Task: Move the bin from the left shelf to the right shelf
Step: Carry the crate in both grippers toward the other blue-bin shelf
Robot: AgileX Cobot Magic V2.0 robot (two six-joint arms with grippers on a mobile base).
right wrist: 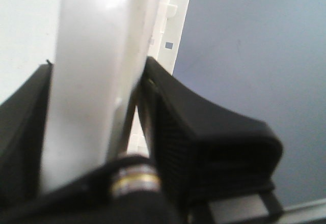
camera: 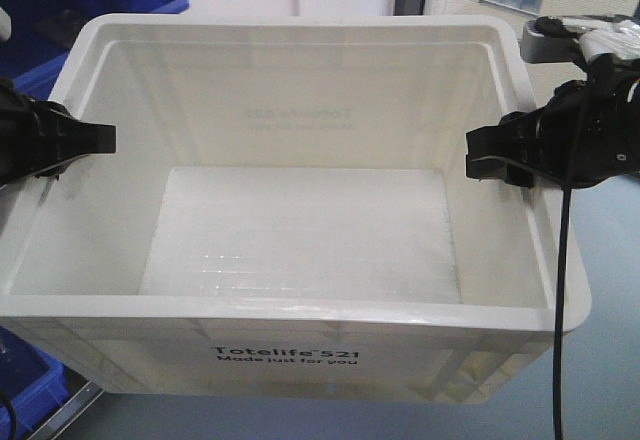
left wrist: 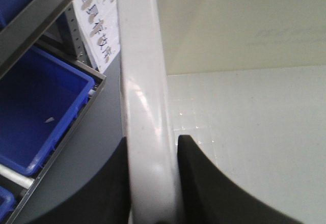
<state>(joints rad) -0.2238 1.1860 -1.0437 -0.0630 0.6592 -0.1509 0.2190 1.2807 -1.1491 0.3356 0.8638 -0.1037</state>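
Note:
The bin [camera: 300, 110] is a large white tote, empty, with black "Totelife 521" print on its near side. It fills the front view. My left gripper [camera: 85, 140] is shut on its left rim and my right gripper [camera: 490, 158] is shut on its right rim. In the left wrist view the thick white rim [left wrist: 140, 71] runs between the two black fingers of the left gripper [left wrist: 152, 145]. Seen from the right wrist, the right gripper [right wrist: 97, 66] clamps the rim [right wrist: 97, 30] from both sides. The right shelf is out of view.
Dark blue totes sit to the left, one behind the bin [camera: 60, 10] and one low at the corner [camera: 25, 380]. A grey steel shelf frame [left wrist: 35, 20] with a blue tote [left wrist: 35, 112] stands left of the bin. Grey floor [camera: 600, 360] lies to the right.

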